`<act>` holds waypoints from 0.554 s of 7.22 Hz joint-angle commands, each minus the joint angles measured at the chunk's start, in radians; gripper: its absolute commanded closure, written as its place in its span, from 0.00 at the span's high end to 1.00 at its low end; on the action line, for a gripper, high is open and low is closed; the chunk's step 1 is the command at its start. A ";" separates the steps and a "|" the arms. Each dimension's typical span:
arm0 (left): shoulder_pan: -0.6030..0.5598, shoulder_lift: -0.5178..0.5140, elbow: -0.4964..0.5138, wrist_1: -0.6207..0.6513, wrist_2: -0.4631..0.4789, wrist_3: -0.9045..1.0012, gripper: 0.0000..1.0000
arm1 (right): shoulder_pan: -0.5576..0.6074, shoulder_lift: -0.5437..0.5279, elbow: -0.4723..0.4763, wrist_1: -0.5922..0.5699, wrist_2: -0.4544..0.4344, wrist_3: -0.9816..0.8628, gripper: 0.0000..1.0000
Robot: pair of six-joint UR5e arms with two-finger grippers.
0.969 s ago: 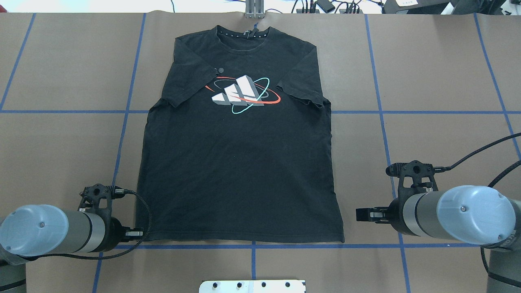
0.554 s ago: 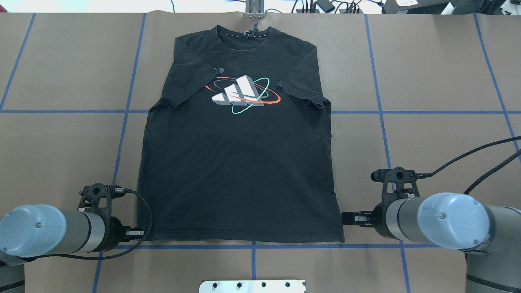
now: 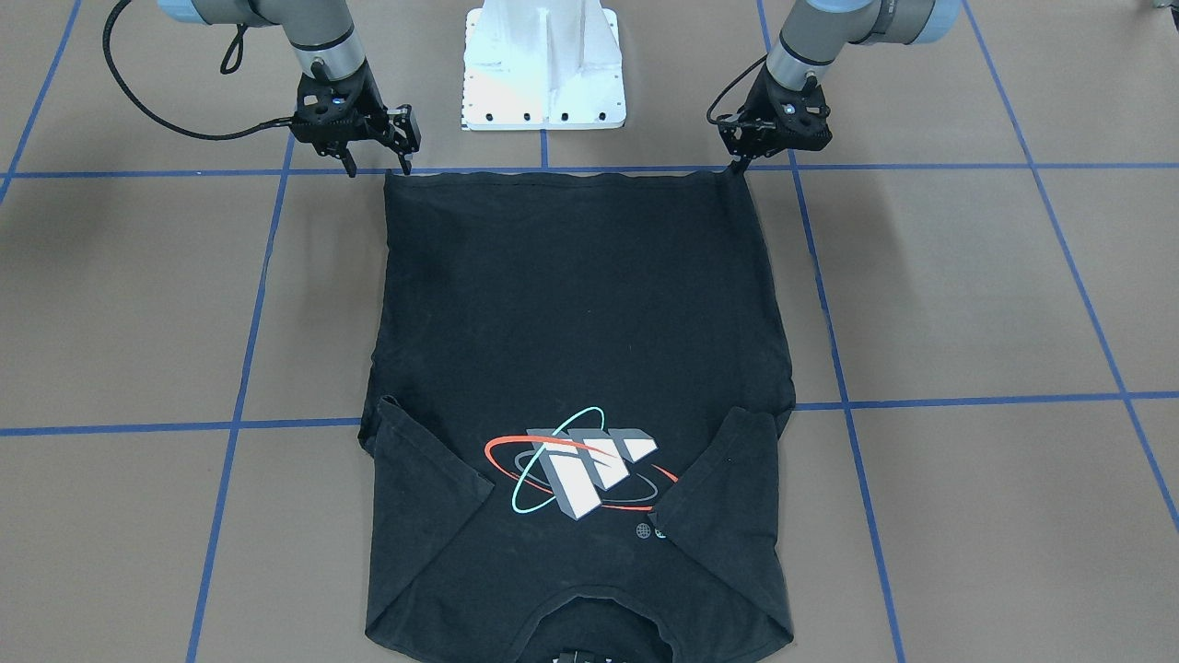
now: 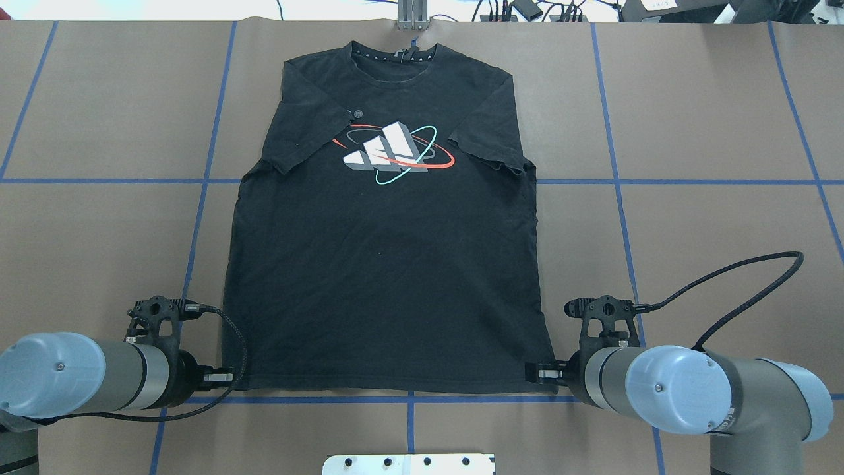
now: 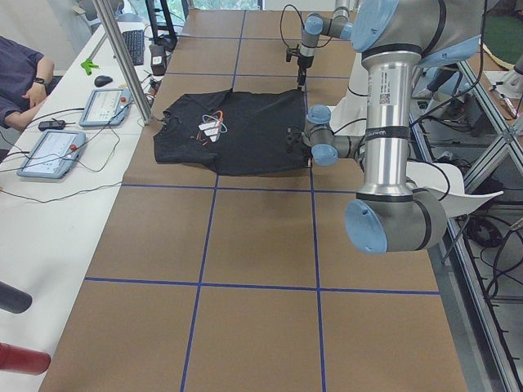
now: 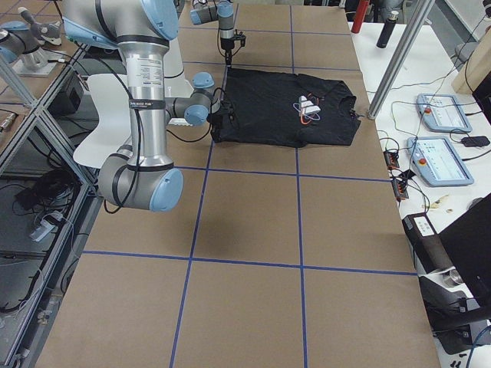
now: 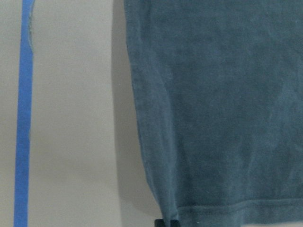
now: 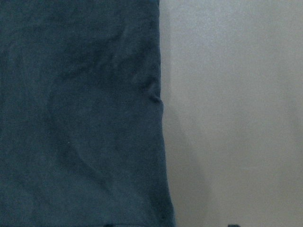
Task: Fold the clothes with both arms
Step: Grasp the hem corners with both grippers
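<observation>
The black T-shirt [image 4: 389, 264] lies flat and face up, collar at the far edge and hem toward me; it also shows in the front-facing view [image 3: 580, 304]. My left gripper [image 4: 224, 378] points down at the hem's left corner and is shut on it [image 3: 737, 166]; the left wrist view shows the closed tips at that corner of the shirt [image 7: 218, 118]. My right gripper [image 3: 379, 170] is open at the hem's right corner, one finger on each side of the shirt's edge [image 8: 80, 118]. In the overhead view the right gripper [image 4: 550, 376] is partly hidden under its wrist.
The white pedestal base [image 3: 543, 64] stands just behind the hem, between the arms. Blue tape lines [image 4: 409, 398] grid the brown table. A metal post [image 4: 412, 13] stands at the far edge by the collar. Operators' tablets [image 5: 53, 151] lie on a side table.
My right arm has moved left and toward the near edge, bringing its gripper from beside the shirt to the hem's right corner. The left arm and the shirt have not moved.
</observation>
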 commanded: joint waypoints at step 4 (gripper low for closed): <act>-0.001 0.002 -0.005 0.003 0.001 0.000 0.00 | -0.008 0.050 -0.068 0.001 -0.025 0.001 0.69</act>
